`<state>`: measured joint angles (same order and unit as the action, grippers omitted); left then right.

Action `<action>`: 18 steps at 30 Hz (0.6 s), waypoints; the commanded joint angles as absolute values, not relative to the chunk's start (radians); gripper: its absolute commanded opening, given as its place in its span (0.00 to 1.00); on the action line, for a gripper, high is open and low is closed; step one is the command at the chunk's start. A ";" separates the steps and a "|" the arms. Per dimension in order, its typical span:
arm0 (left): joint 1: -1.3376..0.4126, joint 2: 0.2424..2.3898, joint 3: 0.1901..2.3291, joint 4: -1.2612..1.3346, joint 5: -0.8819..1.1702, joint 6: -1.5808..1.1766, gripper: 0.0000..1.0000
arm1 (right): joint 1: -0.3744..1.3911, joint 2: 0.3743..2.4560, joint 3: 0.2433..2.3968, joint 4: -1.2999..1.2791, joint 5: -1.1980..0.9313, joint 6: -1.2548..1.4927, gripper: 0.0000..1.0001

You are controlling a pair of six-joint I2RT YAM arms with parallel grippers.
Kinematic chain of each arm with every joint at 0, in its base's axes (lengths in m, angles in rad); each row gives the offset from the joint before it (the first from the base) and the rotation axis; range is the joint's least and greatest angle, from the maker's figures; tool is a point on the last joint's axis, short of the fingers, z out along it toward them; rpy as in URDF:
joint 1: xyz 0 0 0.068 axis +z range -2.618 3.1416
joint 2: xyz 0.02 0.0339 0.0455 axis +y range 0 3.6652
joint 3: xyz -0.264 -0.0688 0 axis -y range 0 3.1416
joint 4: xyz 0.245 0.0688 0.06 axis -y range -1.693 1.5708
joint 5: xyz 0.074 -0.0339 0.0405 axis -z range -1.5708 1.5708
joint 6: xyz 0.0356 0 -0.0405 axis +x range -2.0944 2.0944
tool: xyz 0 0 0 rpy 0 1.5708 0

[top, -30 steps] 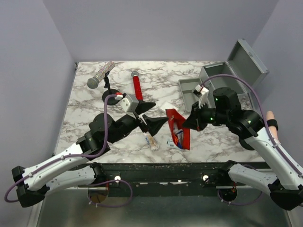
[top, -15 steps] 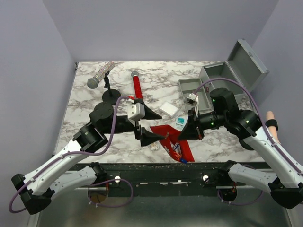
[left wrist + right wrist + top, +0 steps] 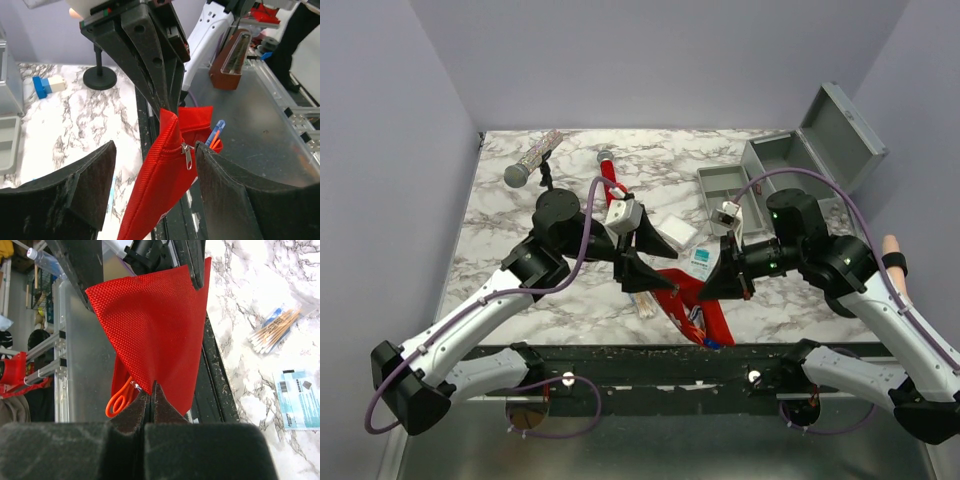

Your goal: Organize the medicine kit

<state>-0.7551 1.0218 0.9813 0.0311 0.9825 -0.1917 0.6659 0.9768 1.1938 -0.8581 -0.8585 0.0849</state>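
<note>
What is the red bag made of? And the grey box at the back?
The red bag looks like woven cloth, probably nylon: you can see a tiny criss-cross weave, and it folds softly. Its zipper pull looks like metal. The grey box looks like painted metal: stiff, flat, dull sides.

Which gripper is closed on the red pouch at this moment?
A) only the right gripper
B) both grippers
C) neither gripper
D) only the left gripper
A: in the right wrist view the right gripper is pinched shut on the red pouch, whereas the left gripper is open, its fingers spread on either side of the pouch.
</note>
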 commanded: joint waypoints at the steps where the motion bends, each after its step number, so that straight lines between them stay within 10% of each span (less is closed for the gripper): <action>1: -0.726 1.051 1.012 0.251 1.146 -0.346 0.73 | 0.672 0.956 1.184 -0.867 -0.862 0.077 0.01; 18: -0.724 1.177 1.020 0.416 1.258 -0.563 0.40 | 0.672 0.957 1.183 -0.861 -0.819 0.075 0.01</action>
